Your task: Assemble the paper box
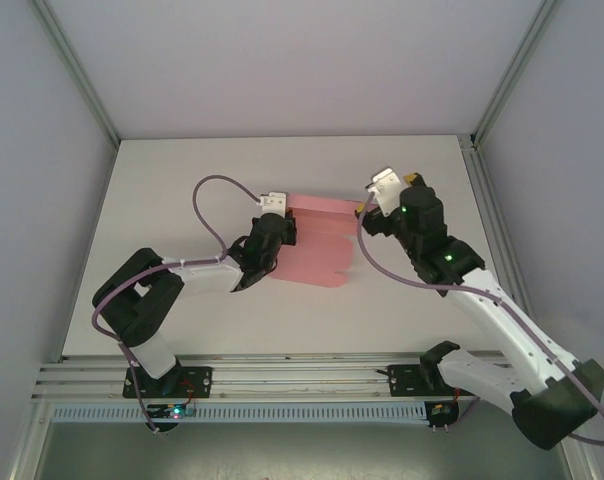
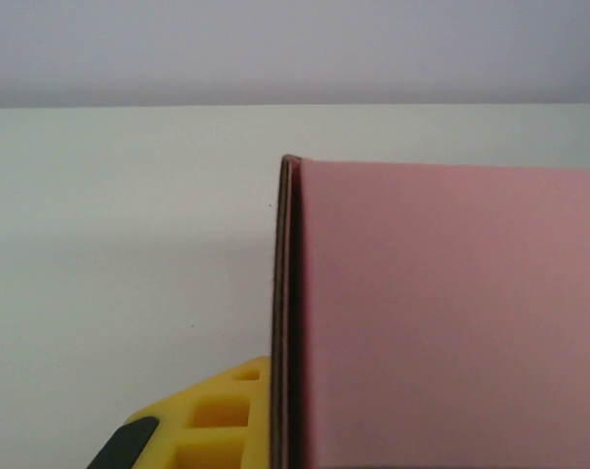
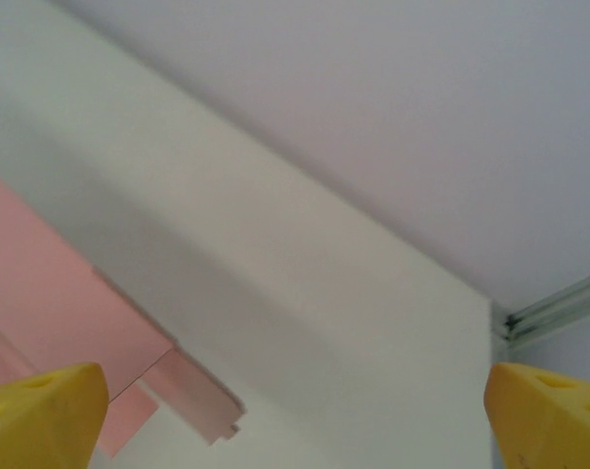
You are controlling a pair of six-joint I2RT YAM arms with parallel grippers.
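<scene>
Worktop [image 1: 182, 200] is white and carries just the box [image 1: 320, 250], a pale-pink card partly folded up between the two arms, not yet a closed shape. Its outline is near square from above; the longer side seems to run away from the arm bases toward the far wall, though I would not swear to it. The left end effector [image 1: 285, 233] is clamped shut on the card's left edge; in its wrist view one yellow finger [image 2: 212, 415] sits against a doubled layer of card [image 2: 442, 313], so that side looks folded over. The right end effector [image 1: 387, 195] is spread as wide as it goes and holds nothing. It hangs just off the card's far right corner, near it but apart. From its own camera, the card [image 3: 61, 293] lies down and to the left of the gap between its fingertips [image 3: 41, 410], with a small tab [image 3: 202, 396] poking out toward that gap. With the left arm anchoring the sheet, the free right arm is the one placed to work that corner, I would judge, reaching leftward and down.
</scene>
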